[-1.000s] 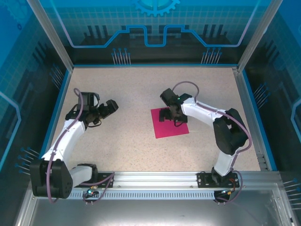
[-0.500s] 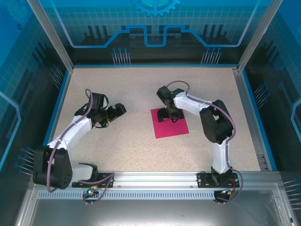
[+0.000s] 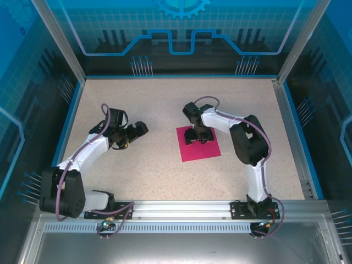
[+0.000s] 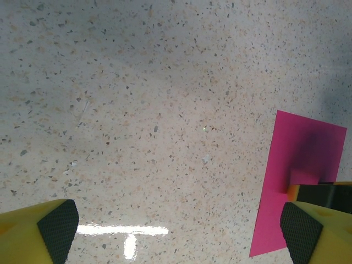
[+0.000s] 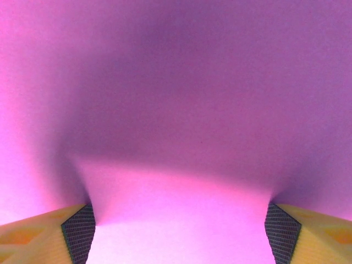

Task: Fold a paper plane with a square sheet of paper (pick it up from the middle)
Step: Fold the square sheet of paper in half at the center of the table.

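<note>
Flat on the speckled desk (image 3: 165, 99), a little right of its middle and well clear of every edge: the square sheet of paper (image 3: 202, 152), magenta-pink, turned slightly askew to the desk's edges. Planted on the sheet's far half, closer to its far left corner than to its near edge: the right pincer (image 3: 195, 137), pointing down.

From the right wrist: right pincer (image 5: 181, 230) spread wide, both dark ribbed pads (image 5: 80, 234) pressed against the sheet (image 5: 176, 110). Between the pads, a flat, bright stretch of pink, with shadow beyond it. No pinch closed on it yet, only contact at each pad.

Over bare desk left of the middle, well apart from the sheet: the left pincer (image 3: 138, 130), aimed toward the sheet's side.

From the left wrist: left pincer (image 4: 179, 228) spread wide, nothing between the yellow fingers (image 4: 33, 231) but speckled desk (image 4: 137, 110). At the right of that view: the sheet (image 4: 297, 159), lying flat with a straight left edge, and the right pincer (image 4: 322, 195) standing on it, a dark patch of shadow on the pink beside it.
</note>
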Motion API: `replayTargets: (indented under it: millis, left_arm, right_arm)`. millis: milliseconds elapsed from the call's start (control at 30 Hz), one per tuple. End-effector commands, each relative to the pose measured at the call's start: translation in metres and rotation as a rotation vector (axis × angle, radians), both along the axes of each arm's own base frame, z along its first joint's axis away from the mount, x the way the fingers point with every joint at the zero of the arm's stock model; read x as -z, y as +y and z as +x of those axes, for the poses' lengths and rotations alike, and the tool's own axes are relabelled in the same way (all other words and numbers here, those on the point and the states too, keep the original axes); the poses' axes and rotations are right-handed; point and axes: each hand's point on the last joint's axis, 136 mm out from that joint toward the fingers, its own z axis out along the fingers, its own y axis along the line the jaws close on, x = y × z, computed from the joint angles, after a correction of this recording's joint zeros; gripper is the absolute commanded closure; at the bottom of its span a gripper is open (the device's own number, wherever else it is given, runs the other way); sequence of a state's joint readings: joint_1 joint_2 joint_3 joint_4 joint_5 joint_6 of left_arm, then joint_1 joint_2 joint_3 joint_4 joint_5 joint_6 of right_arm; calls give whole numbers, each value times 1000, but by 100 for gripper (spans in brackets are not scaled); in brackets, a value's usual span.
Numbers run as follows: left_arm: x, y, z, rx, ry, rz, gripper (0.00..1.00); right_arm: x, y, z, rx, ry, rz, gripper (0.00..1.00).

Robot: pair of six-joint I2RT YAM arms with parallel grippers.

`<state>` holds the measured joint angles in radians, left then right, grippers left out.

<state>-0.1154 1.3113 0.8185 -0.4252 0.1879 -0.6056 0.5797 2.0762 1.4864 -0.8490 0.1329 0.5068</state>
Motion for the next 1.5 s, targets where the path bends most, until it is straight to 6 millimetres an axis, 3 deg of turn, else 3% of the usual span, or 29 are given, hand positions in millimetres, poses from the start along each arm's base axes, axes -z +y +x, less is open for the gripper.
replayTargets:
  millis: [0, 300, 633, 733, 967, 1033, 1300, 1400, 1467]
  left_arm:
    - [-3, 0, 3, -19, 14, 4, 2]
    - [-3, 0, 3, -15, 14, 10, 1]
    - [-2, 1, 2, -13, 18, 16, 2]
    - [-1, 1, 1, -14, 21, 13, 1]
    - [0, -7, -3, 6, 24, -2, 2]
    - [0, -13, -5, 15, 21, -18, 3]
    - [-8, -50, -3, 59, -77, -163, 13]
    - [-14, -61, 0, 76, -117, -186, 17]
    - [-16, -68, 1, 86, -137, -197, 19]
  right_arm:
    - [30, -11, -16, -3, 100, -55, 18]
    - [45, -12, -22, 12, 132, -46, 21]
    - [39, -11, -17, 21, 113, -40, 23]
    - [32, -5, -14, 24, 96, -3, 29]
    - [-12, 38, -4, 21, -2, 268, 68]
    - [-27, 48, -2, 22, -36, 344, 75]
    - [-113, 99, 0, -37, -155, 824, 75]
    - [-123, 110, -4, -48, -126, 940, 74]
    - [-115, 111, -4, -36, -104, 944, 73]
